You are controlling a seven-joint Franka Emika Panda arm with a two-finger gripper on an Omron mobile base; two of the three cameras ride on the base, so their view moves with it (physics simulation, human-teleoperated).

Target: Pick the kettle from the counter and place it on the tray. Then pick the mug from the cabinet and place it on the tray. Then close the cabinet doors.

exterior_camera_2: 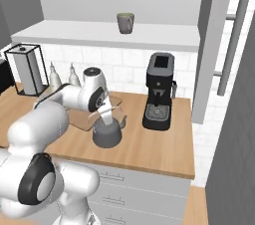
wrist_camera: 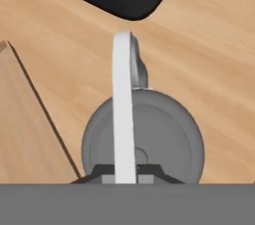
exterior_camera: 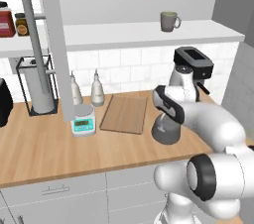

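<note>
Gripping the kettle (wrist_camera: 149, 134) by its arched handle, the gripper (wrist_camera: 124, 175) is clamped shut beside the tray (exterior_camera: 124, 114).

**A rendered home kitchen**

This is a domestic kitchen, computer-rendered. A long wood-grain counter (exterior_camera: 59, 153) runs over pale grey drawers (exterior_camera_2: 144, 191), backed by a wall of white tiles (exterior_camera: 124, 64). On the worktop stand a black espresso machine (exterior_camera_2: 159, 92), a small digital kitchen scale (exterior_camera: 83, 121), two pale bottles (exterior_camera: 97, 89), a wooden tray (exterior_camera: 124, 114) like a cutting board, and a dark grey kettle (exterior_camera_2: 107, 132). A paper towel roll (exterior_camera: 39, 89) sits in a black wire holder. Above, an open wall cabinet (exterior_camera: 149, 32) holds a mug (exterior_camera: 169, 21) on its white shelf, and jars (exterior_camera: 6, 22) stand on a side shelf.
</note>
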